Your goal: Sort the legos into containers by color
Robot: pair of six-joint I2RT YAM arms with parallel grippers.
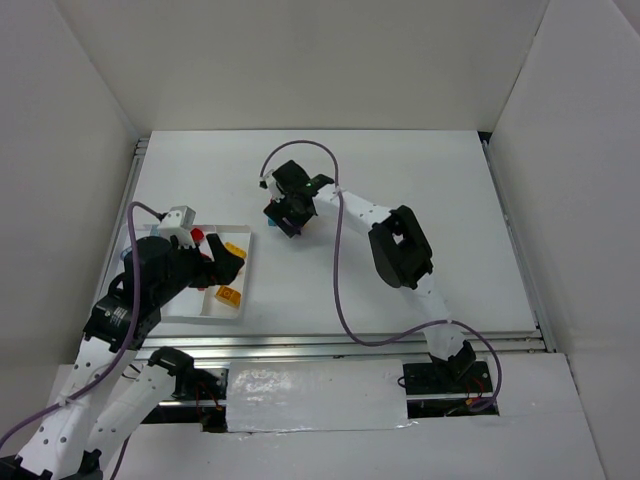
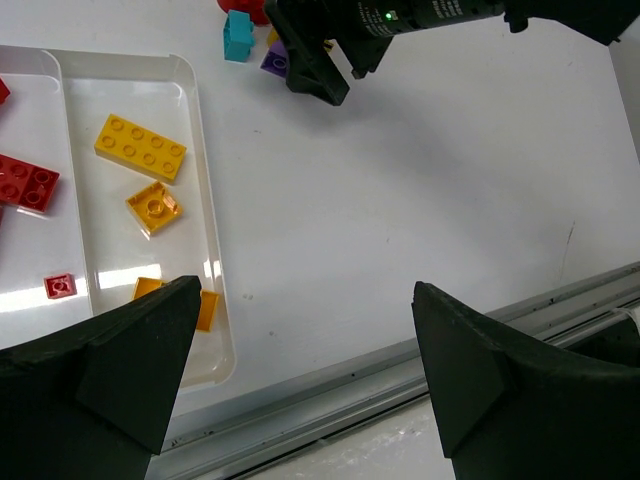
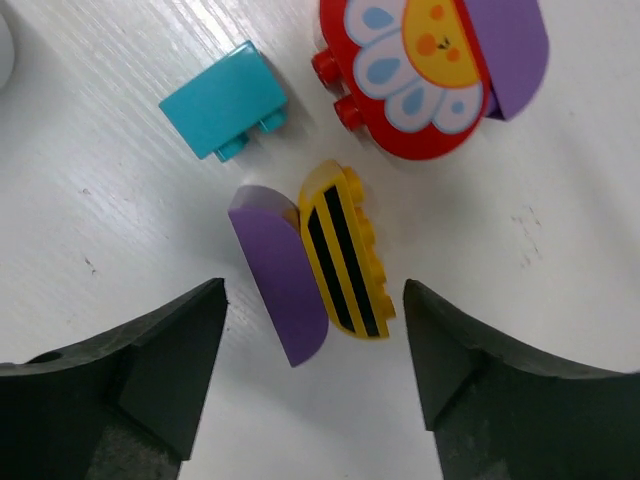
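My right gripper [image 1: 288,214] is open at mid-table, low over a cluster of loose legos. In the right wrist view its fingers [image 3: 180,340] flank a purple rounded brick [image 3: 280,272] leaning against a yellow black-striped brick [image 3: 348,250]. A teal brick [image 3: 222,100], a red round flower-printed brick [image 3: 420,75] and another purple piece [image 3: 515,45] lie beyond. My left gripper [image 2: 305,300] is open and empty above the white tray's [image 2: 205,200] right rim. Its rightmost compartment holds yellow bricks [image 2: 140,148]. The one beside it holds red bricks [image 2: 25,182].
The tray [image 1: 205,312] lies at the table's near left, under my left arm. The metal rail [image 2: 400,370] of the table's front edge runs just below my left gripper. White walls enclose the table on three sides.
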